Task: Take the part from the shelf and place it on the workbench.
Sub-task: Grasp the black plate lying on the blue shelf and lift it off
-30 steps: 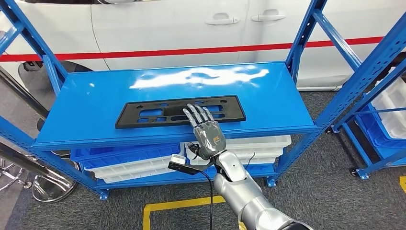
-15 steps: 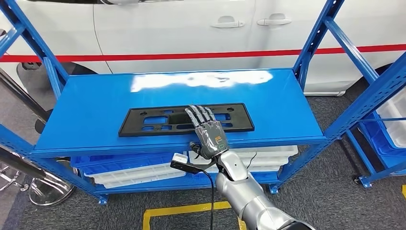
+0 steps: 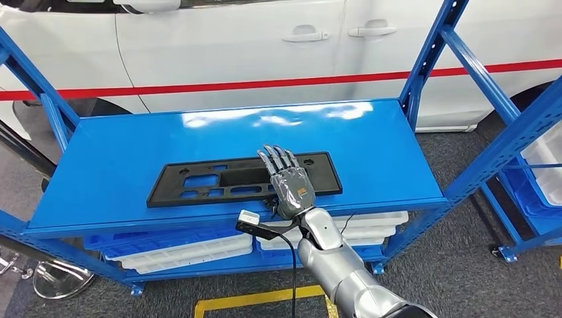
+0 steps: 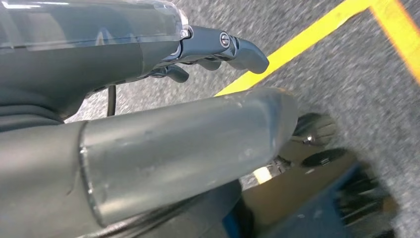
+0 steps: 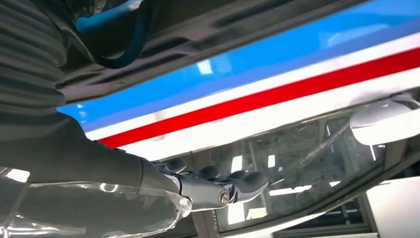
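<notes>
Silver arm [image 3: 344,271]; grey hand [image 3: 288,182] — black cable [image 3: 292,265].

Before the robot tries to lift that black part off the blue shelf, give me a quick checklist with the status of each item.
1. Part in reach: the black part lies flat near the front edge of the shelf top. Ok.
2. Right hand placement: fingers extended over the part's right portion. Ok.
3. Firm grip: whether the thumb is under the part's edge cannot be seen. Cannot tell.
4. Balance: the hand sits right of the part's middle, so the long left end might tip. Not ok.
5. Left hand: hangs over the floor, holding nothing. Ok.
6. Workbench location: cannot tell.
</notes>
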Motion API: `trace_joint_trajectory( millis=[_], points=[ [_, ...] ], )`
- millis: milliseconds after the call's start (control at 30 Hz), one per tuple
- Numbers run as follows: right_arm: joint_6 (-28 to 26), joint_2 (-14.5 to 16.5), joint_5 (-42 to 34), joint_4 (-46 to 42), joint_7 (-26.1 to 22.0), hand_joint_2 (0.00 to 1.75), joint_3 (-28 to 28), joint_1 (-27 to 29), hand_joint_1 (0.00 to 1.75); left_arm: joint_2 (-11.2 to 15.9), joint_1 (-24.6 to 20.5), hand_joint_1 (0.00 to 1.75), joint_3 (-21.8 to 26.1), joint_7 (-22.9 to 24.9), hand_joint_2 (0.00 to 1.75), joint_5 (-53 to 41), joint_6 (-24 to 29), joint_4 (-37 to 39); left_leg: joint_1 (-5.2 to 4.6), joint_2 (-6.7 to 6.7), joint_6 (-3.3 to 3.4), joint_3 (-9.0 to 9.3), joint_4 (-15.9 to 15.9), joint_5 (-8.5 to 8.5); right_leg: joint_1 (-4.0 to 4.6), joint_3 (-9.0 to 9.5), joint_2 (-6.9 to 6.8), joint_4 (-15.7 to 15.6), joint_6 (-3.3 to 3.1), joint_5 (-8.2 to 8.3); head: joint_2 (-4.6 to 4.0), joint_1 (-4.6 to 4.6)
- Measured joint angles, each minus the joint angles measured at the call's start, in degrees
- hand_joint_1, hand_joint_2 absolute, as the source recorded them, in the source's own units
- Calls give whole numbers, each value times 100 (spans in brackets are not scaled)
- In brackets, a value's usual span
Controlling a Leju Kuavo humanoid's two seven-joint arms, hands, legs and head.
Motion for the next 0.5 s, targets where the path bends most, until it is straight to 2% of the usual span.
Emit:
trace_joint_trajectory(
  millis=[67, 167, 200, 233, 300, 333, 367, 400, 433, 500],
  points=[
    [-1, 26, 2, 11, 8, 175, 0, -12, 0, 1, -15, 0, 1, 2, 0, 1, 5, 0, -22, -10, 47, 55, -149, -34, 19, -17, 2, 12, 51, -27, 1, -1],
    [-2, 57, -19, 19, -9, 175, 0, -28, 0, 0, -15, 0, 2, 3, 0, 2, 8, 0, 11, -20, 140, 103, -219, -61, 10, -28, -14, 90, 133, -123, 0, 0],
    [-2, 66, -48, 25, -33, 175, 0, -39, 0, -1, -20, 0, 2, 3, 0, 3, 10, 0, 26, -18, 172, 130, -244, -64, 4, -116, -18, 288, 163, -234, 0, 1],
    [-2, 75, -82, 37, -67, 175, 0, -45, 0, -2, -27, 0, 2, 3, 0, 6, 12, 0, 29, -16, 197, 148, -257, -72, -11, -280, -21, 609, 189, -387, 1, 1],
    [-1, 91, -129, 81, -130, 175, 6, -43, 0, -2, -36, 0, 3, 3, 0, 13, 17, 0, 29, -14, 227, 163, -258, -93, -29, -725, -22, 1365, 231, -659, 1, 1],
    [-1, 106, -129, 107, -147, 175, 12, -33, 0, -1, -36, 0, 3, 2, 0, 16, 19, 0, 29, -16, 230, 172, -257, -103, -39, -881, -23, 1573, 242, -661, 1, 1],
    [-1, 123, -123, 129, -153, 175, 19, -25, 0, 0, -35, 0, 4, 2, 0, 18, 20, 0, 29, -20, 227, 186, -256, -114, -47, -937, -23, 1578, 243, -554, 1, 1],
    [-1, 149, -116, 148, -155, 175, 27, -21, 0, 0, -35, 0, 4, 1, 0, 19, 20, 0, 29, -25, 218, 207, -254, -127, -54, -878, -23, 1363, 236, -346, 1, 1],
    [-2, 180, -111, 161, -155, 175, 37, -21, 0, -1, -35, 0, 4, 1, 0, 19, 20, 0, 29, -30, 203, 234, -253, -143, -59, -727, -24, 979, 219, -83, 1, 1],
    [-2, 233, -110, 179, -155, 175, 58, -29, 0, -2, -42, 0, 4, 1, 0, 19, 19, 0, 12, -38, 157, 264, -246, -172, -37, -435, -22, 296, 172, 224, 0, 1]
  ],
)
